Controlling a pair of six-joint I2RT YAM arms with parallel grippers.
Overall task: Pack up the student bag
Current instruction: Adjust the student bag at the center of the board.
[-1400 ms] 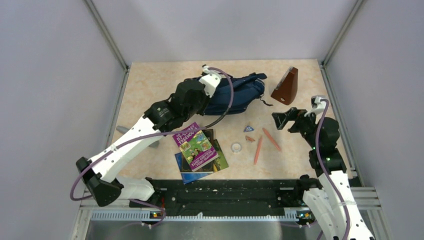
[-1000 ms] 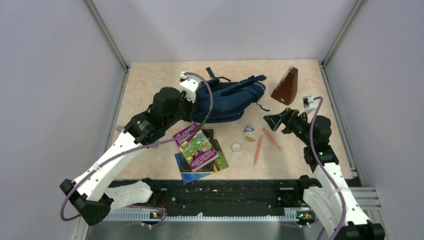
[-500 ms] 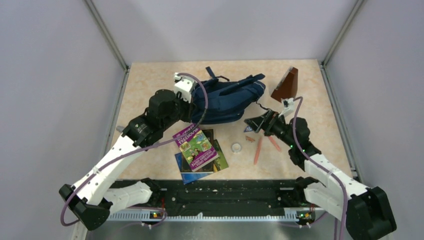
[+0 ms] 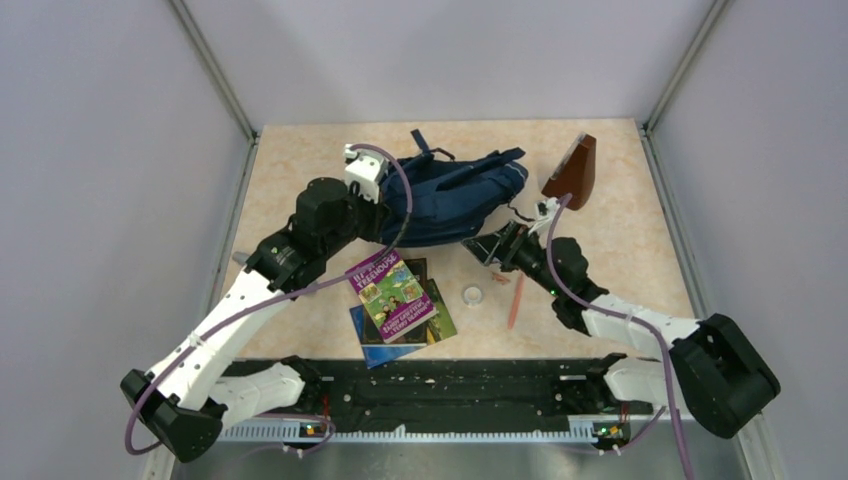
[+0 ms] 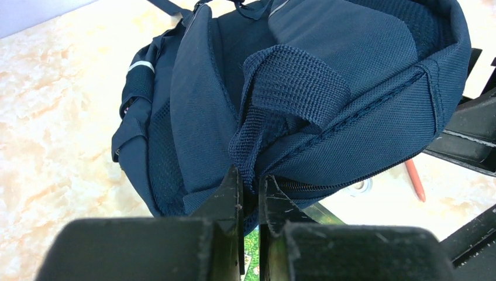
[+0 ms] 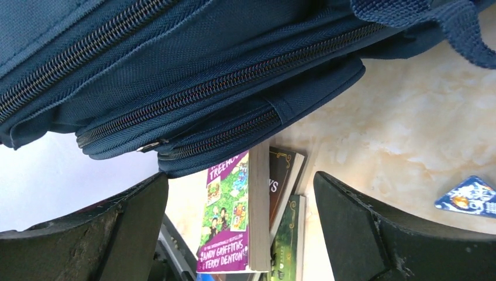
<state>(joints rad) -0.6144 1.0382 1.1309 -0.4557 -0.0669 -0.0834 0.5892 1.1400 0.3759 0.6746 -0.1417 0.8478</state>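
The student bag (image 4: 455,200) is a navy backpack at the back middle of the table, its near edge lifted. My left gripper (image 5: 250,181) is shut on the woven carry handle (image 5: 292,88) at the bag's top. In the right wrist view the bag (image 6: 175,76) fills the upper half, with its zips closed and a metal zip pull (image 6: 151,144) showing. My right gripper (image 4: 482,246) is open just below the bag's front edge, and nothing sits between its fingers (image 6: 362,228).
A stack of books (image 4: 395,295) with a purple one on top lies in front of the bag. A tape roll (image 4: 472,295) and an orange pen (image 4: 516,300) lie to its right. A brown wedge-shaped thing (image 4: 572,172) stands at the back right. A small blue packet (image 6: 471,196) lies on the table.
My right arm has swung left across the table, low, up to the bag's front edge. My left gripper pulled the bag a little left by its handle and now holds still.
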